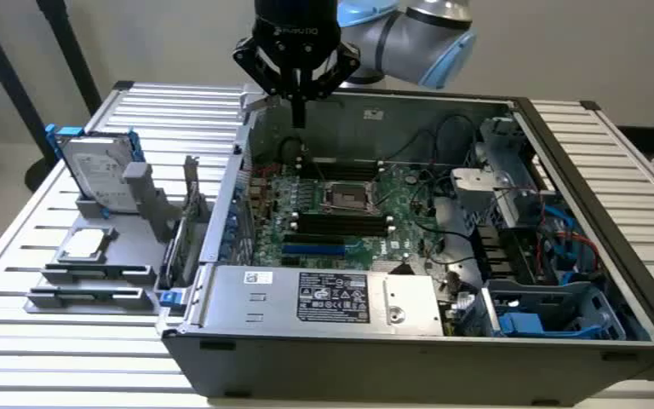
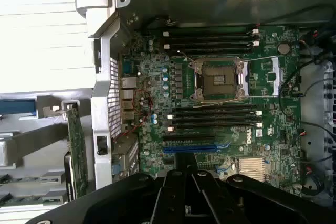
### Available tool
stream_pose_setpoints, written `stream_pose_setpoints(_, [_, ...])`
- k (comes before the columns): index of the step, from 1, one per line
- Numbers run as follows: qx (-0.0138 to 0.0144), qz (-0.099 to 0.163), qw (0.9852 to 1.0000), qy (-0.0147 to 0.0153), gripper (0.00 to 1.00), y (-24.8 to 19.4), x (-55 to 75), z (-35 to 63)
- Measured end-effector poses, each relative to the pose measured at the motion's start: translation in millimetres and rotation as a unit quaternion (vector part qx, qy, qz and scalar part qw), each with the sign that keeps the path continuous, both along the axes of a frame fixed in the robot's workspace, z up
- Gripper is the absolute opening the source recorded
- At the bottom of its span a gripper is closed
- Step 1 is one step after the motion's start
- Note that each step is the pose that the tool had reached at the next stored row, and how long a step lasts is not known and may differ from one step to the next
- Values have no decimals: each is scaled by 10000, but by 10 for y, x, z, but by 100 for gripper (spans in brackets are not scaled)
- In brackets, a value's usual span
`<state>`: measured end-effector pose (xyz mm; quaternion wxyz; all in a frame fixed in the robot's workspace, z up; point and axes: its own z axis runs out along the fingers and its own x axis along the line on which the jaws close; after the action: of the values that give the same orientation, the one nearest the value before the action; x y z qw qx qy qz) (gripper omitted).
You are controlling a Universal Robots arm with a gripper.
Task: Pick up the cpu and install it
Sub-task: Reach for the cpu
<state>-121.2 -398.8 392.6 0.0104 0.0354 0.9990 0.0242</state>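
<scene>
Nearest, on exterior view's left: cpu point(image 1: 85, 244) flat on grey parts tray point(image 1: 94, 274), outside open computer case point(image 1: 418, 366), untouched. Mid-scene: motherboard socket point(image 1: 347, 198) empty. Farthest: gripper point(image 1: 299, 119) hovers above case's back edge, jaws pressed together on nothing, well apart from cpu. Judgement: task at very start, with pickup and installation both not yet done.

The small flat silver cpu point(image 1: 85, 244) lies on a grey plastic fixture point(image 1: 134, 243), at the exterior view's left of the open metal case point(image 1: 418, 366), with the blue-framed hard drive point(image 1: 100, 175) probably just behind.
</scene>
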Motion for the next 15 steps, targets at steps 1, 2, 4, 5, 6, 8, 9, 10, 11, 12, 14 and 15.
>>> stream_pose_setpoints(1, [0,0,10000,0,11,0,0,0])
stream_pose_setpoints(2, [0,0,10000,0,11,0,0,0])
stream_pose_setpoints(4, [0,0,10000,0,11,0,0,0])
stream_pose_setpoints(5, [0,0,10000,0,11,0,0,0])
stream_pose_setpoints(6, [0,0,10000,0,11,0,0,0])
stream_pose_setpoints(8, [0,0,10000,0,11,0,0,0])
stream_pose_setpoints(9, [1,0,10000,0,11,0,0,0])
stream_pose_setpoints(10, [1,0,10000,0,11,0,0,0])
stream_pose_setpoints(11, [0,0,10000,0,11,0,0,0])
stream_pose_setpoints(12, [0,0,10000,0,11,-1,-3,0])
stream_pose_setpoints(14, [-8,0,10000,0,11,-1,-84,-4])
stream_pose_setpoints(15, [-9,0,10000,0,11,-1,-128,-10])
